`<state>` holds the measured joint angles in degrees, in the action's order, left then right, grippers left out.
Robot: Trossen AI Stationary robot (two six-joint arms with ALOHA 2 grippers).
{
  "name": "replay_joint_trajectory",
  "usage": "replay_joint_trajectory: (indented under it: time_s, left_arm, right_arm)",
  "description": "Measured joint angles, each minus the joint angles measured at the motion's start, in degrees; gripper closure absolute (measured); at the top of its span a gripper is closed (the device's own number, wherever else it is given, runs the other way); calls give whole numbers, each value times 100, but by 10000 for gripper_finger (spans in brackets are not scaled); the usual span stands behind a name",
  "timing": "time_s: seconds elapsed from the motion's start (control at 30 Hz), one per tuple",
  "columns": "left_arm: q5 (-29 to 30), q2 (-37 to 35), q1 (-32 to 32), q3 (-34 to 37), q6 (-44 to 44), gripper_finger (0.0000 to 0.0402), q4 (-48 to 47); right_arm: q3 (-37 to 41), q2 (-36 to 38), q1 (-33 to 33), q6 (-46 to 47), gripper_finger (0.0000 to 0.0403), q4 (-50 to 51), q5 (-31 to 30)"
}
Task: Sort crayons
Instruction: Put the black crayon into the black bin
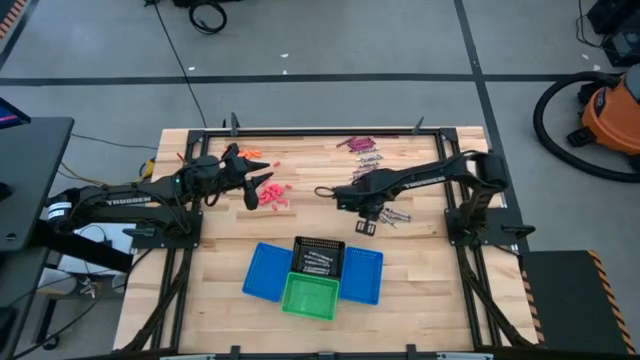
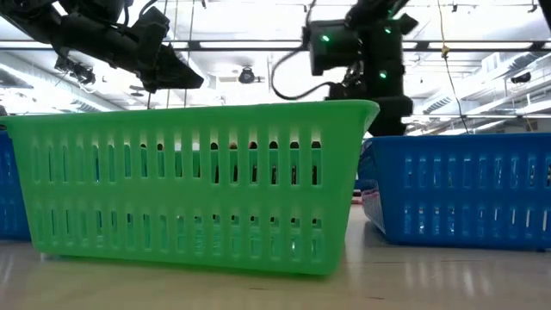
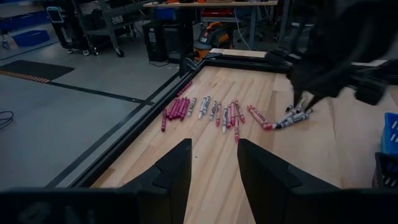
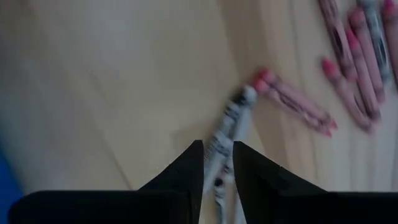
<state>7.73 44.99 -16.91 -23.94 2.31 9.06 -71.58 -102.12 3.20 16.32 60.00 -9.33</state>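
Green basket (image 1: 309, 296) sits nearest the front edge of the surface (image 1: 430, 300), black basket (image 1: 319, 258) just behind it and blue baskets (image 1: 362, 276) either side, presumably grouped as drop bins per colour; black one appears to have some silvery crayons in it, hard to confirm. Right claw (image 4: 217, 163) is low over the silvery-grey crayons (image 4: 227, 127) mid-surface, fingers narrow with a grey crayon showing in the gap, so likely closing for a pick; no real grip yet since the tips are still above the crayons. Left claw (image 3: 212, 163) hangs above the reddish crayons (image 1: 274, 193) on the left, fingers parted and holding nothing, looks like waiting. Far side: a row of maroon and grey crayons (image 3: 205, 109) near the back rail, unsorted. Low view is blocked by the green basket wall, no crayons visible there.
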Motion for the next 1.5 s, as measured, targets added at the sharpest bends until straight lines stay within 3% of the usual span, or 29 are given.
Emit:
replay_joint_trajectory:
  time_s: [0.43,0.87,1.5]
  left_arm:
    - [0,0,4,0,-26,260,2]
    - [0,0,4,0,-24,260,-116]
    - [0,0,4,0,4,260,-118]
  right_arm:
    - [1175,856,603,62,310,-154,-7]
    - [1392,861,854,19,310,319,307]
    - [2199,859,861,42,310,-760,642]
